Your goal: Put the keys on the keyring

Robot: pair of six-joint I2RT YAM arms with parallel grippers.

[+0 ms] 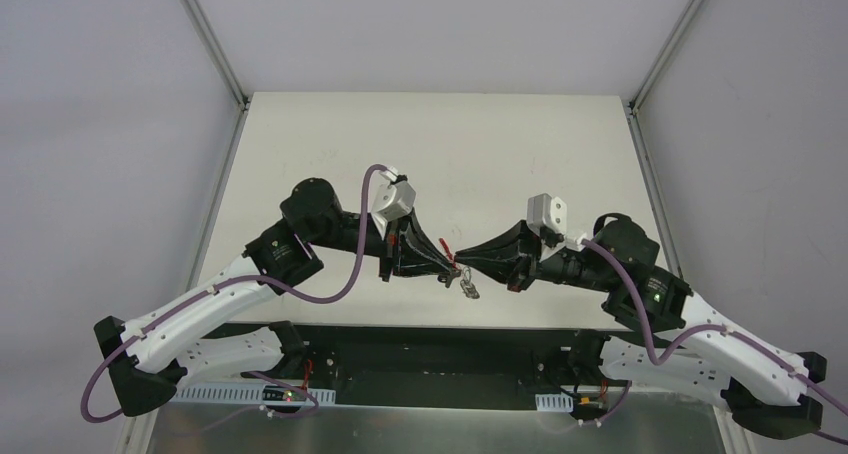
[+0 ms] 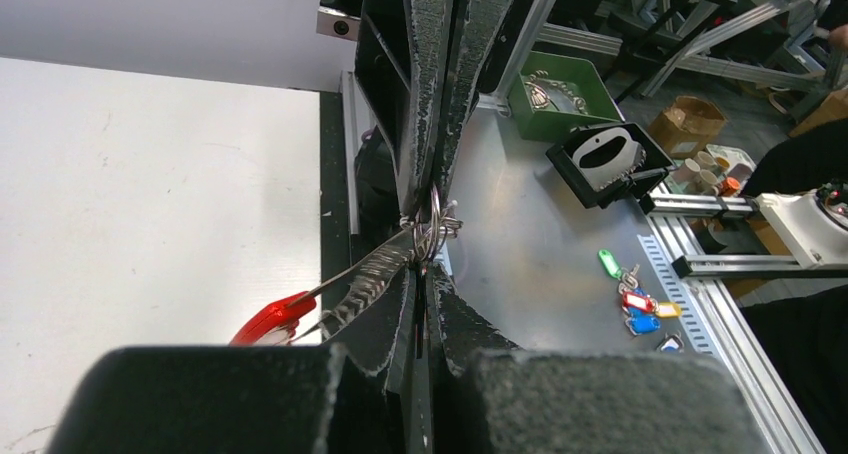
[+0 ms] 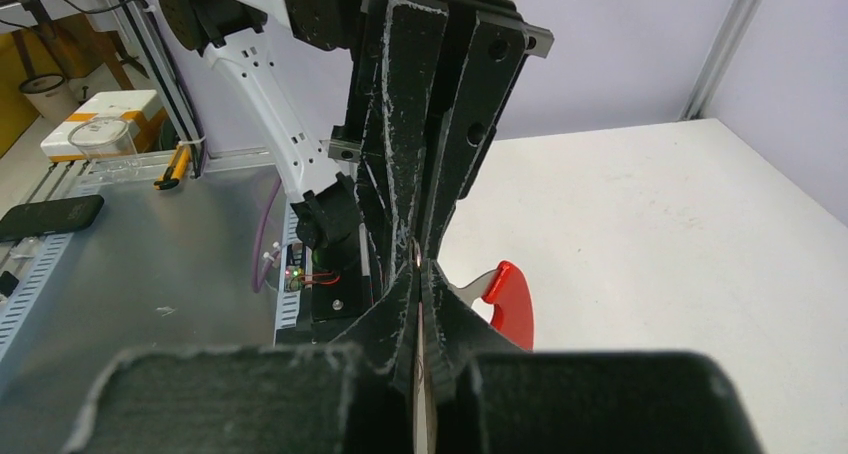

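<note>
**Light, Slick Wire, Pinched in Mid-Air**

Found the keyring up off the surface, held at the centre where left gripper and right gripper met tip to tip. Saw both closed tight: right on the ring wire, left against the same bunch, though could not tell whether on wire or on a key. Spotted the red piece jutting out sideways just below the tips. Spotted the keys dangling beneath in the top view.

Judged the lot very light. Judged the wire stiff and springy, and everything hard and slick. Expected a twist or a slip out of a pinch sooner than any bending or breaking. Reckoned the red piece the best hold for steadying, being the broadest part. Reckoned the flat head the place to take a key, leaving its hole free for the wire end.

Counted two grippers, one keyring, one red piece. Could not count the keys: too small and too bunched. Noted also one spare bunch with coloured tags and one green bin, both well apart, past the surface edge.
</note>
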